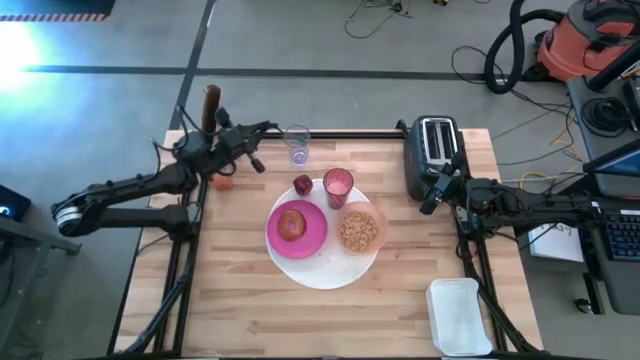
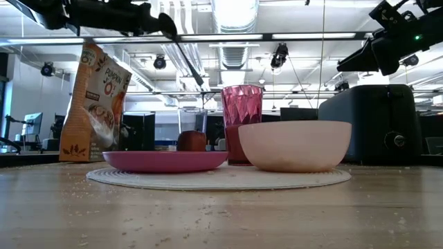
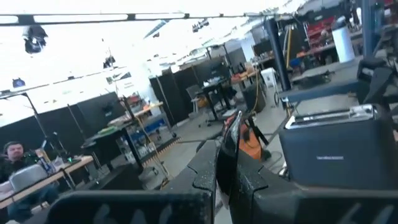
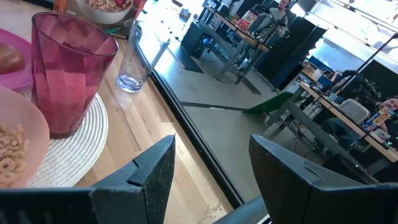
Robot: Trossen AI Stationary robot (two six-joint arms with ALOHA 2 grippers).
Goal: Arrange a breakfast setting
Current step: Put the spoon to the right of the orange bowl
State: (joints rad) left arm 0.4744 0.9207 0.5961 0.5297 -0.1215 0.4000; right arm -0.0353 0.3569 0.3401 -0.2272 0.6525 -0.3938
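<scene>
A big white round disc (image 1: 322, 272) lies mid-table. On it are a magenta plate (image 1: 303, 240) with round toasted bread (image 1: 291, 223), a translucent pink bowl (image 1: 360, 230) of cereal, a pink tumbler (image 1: 338, 187) and a small dark-red fruit (image 1: 303, 184). My left gripper (image 1: 266, 129) is raised above the table's far left part, left of a clear glass (image 1: 297, 143). It is shut on a thin spoon (image 2: 191, 63). My right gripper (image 1: 436, 196) is open and empty beside the toaster (image 1: 436, 150), right of the tumbler. My left gripper pinches a thin strip of the spoon (image 3: 232, 127) between its two shut fingers (image 3: 205, 171), held roughly level and pointing toward the table's right. The spoon is lifted clear, and its thin stem (image 2: 195, 70) slants down and to the right below the gripper. I cannot tell which end is held.
A cereal bag (image 2: 93, 104) stands at the far left edge. A small orange thing (image 1: 224, 181) lies under the left arm. A white open container (image 1: 460, 315) sits at the near right. Bare wood (image 1: 240, 310) lies along the near side. People sit in the room behind.
</scene>
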